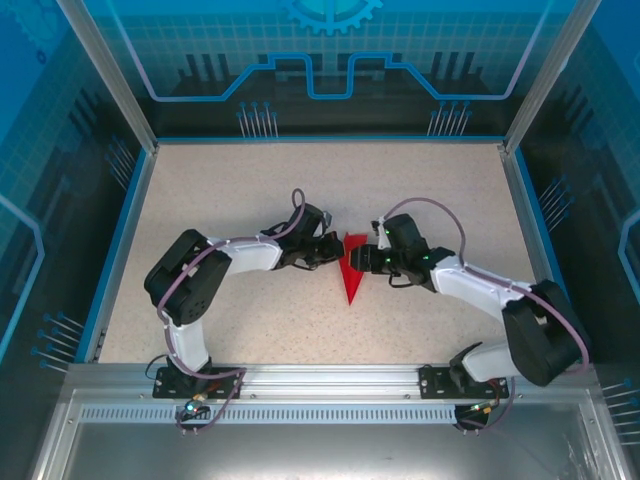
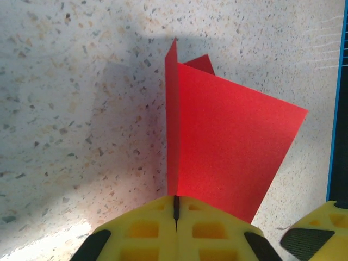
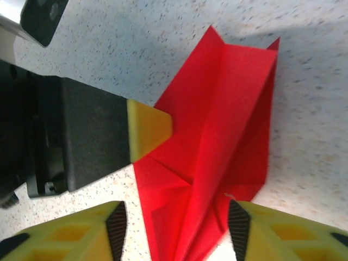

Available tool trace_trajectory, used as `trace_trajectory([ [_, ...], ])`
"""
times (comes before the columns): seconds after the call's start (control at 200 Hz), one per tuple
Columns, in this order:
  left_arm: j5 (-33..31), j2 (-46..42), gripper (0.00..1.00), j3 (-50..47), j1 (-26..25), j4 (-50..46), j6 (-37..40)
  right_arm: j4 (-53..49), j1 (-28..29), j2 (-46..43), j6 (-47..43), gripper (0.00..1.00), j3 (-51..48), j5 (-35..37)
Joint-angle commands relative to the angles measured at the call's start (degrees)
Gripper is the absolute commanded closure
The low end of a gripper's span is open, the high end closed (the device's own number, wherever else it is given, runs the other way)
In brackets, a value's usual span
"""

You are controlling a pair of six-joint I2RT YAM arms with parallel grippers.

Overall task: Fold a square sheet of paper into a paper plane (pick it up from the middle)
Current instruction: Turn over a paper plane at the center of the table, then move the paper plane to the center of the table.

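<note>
Left gripper clamps the ridge of the paper plane; right gripper stands half open astride it.

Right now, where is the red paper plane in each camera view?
Top external: the paper plane sits dead centre, tip pointing down-frame.
Left wrist: centre-right, rising from the shut left gripper.
Right wrist: centre to right, running down between the fingers of the right gripper.
Shared landmark: the left gripper, touching the plane.
</note>
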Motion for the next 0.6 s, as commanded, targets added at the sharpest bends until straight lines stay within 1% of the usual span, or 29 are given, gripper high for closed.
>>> trace_trajectory([
  [0.0, 1.28, -0.16, 1.00, -1.93, 0.63, 3.16, -0.82, 0.88, 1.65, 3.15, 0.99, 0.50, 2.88, 1.04],
  [0.25, 1.70, 1.14, 1.00, -3.85, 1.60, 4.07, -0.39, -1.44, 2.41, 8.98, 1.63, 0.51, 5.39, 2.83],
  [0.36, 1.46, 1.48, 1.00, -4.27, 1.86, 3.81, -0.19, -3.79, 2.59, 11.04, 1.11, 0.49, 7.12, 4.06],
  [0.51, 1.08, 1.69, 1.00, -4.48, 1.98, 3.67, -0.21, -4.21, 3.15, 13.00, 0.84, 0.48, 7.91, 2.65],
  [0.595, 0.36, 1.86, 1.00, -4.30, 1.90, 2.86, -0.01, -4.68, 3.50, 13.50, 0.69, 0.44, 8.02, 2.31],
])
